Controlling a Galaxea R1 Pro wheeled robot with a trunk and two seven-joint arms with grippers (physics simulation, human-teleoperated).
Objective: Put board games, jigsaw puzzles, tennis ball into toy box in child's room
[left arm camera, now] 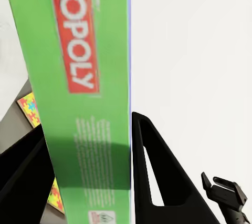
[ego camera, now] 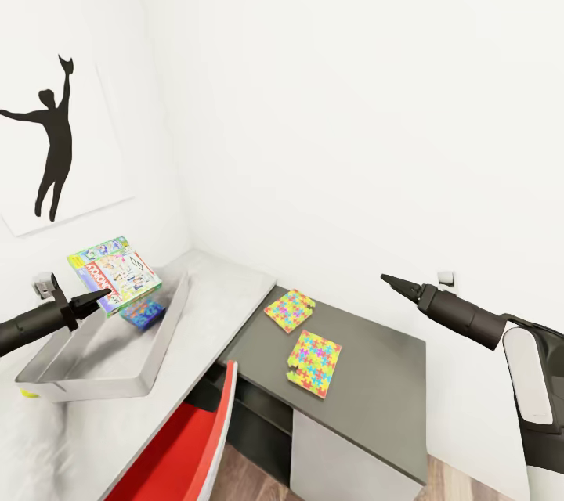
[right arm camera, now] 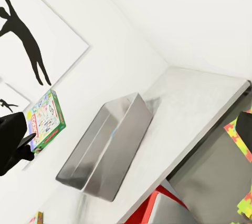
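Board game point(ego camera: 114, 272): held tilted above the toy box point(ego camera: 94, 376), long axis slanting toward the wall. Left gripper point(ego camera: 100, 296) clamped its near edge, arm extended level. Right gripper point(ego camera: 389, 279) hung over the table point(ego camera: 376, 383); its grip unclear.

Grey toy box point(right arm camera: 107, 153) on light table point(right arm camera: 202, 103), green-edged board game point(right arm camera: 46, 120) held above, silhouette picture point(right arm camera: 31, 40)

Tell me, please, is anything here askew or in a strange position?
Yes. The board game hangs tilted in the air over the toy box, pinched at one edge by the left end effector, not lying flat. A yellow-green thing peeks from under the toy box's near corner. The two jigsaw puzzles lie flat on the table.
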